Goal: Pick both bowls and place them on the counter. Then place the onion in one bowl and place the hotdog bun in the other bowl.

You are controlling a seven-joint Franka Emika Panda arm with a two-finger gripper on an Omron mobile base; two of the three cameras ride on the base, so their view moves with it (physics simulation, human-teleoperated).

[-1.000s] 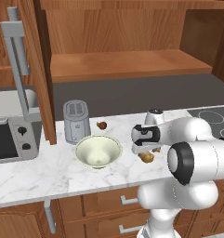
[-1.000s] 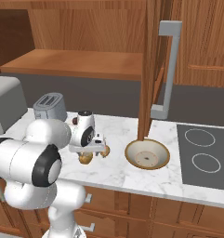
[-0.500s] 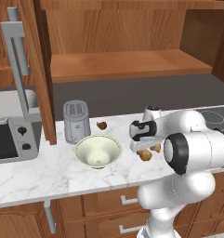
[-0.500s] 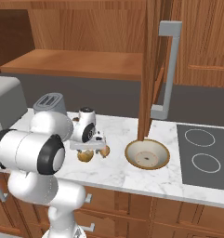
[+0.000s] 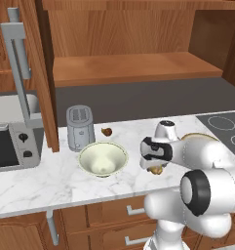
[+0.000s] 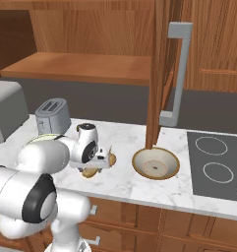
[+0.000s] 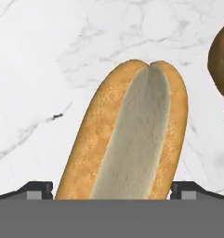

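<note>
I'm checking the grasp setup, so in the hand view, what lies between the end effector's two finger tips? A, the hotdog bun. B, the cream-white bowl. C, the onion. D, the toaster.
A: the hotdog bun lies lengthwise on the counter, its near end between the finger tips of the end effector.

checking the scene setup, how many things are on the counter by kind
bowls: 2, cream-white bowl, tan-brown bowl
hotdog bun: 1
onion: 1
small dark lump: 1
toaster: 1
microwave: 1
total: 7
</note>
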